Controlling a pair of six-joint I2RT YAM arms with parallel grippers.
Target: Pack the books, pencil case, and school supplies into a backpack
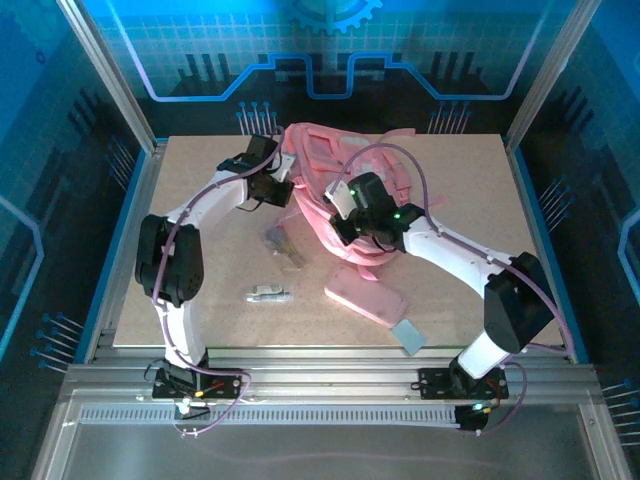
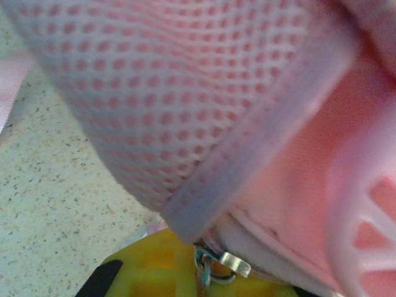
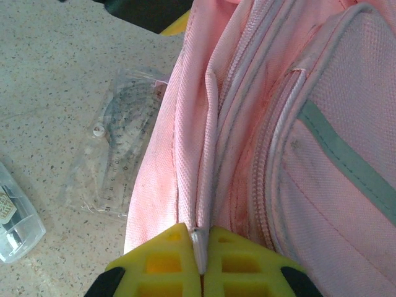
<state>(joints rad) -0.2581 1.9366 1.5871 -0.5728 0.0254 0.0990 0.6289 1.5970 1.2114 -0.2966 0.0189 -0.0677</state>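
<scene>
The pink backpack (image 1: 325,165) lies at the back middle of the table. My left gripper (image 1: 277,187) is at its left side, and in the left wrist view the yellow fingers (image 2: 158,266) are shut on the cord of a metal zipper pull (image 2: 236,263) under pink mesh (image 2: 185,93). My right gripper (image 1: 350,218) is shut on a pale zipper pull of the backpack (image 3: 266,124), with its fingers (image 3: 164,263) pinching that pull. The pink pencil case (image 1: 365,298) lies in front of the backpack. The books are out of view.
A clear packet of measuring tools (image 1: 280,243) (image 3: 117,148) lies left of the backpack. A short white-silver stick (image 1: 268,294) lies nearer the front, and its clear case (image 3: 13,216) is in the right wrist view. A pale blue rectangle (image 1: 408,335) rests by the front edge.
</scene>
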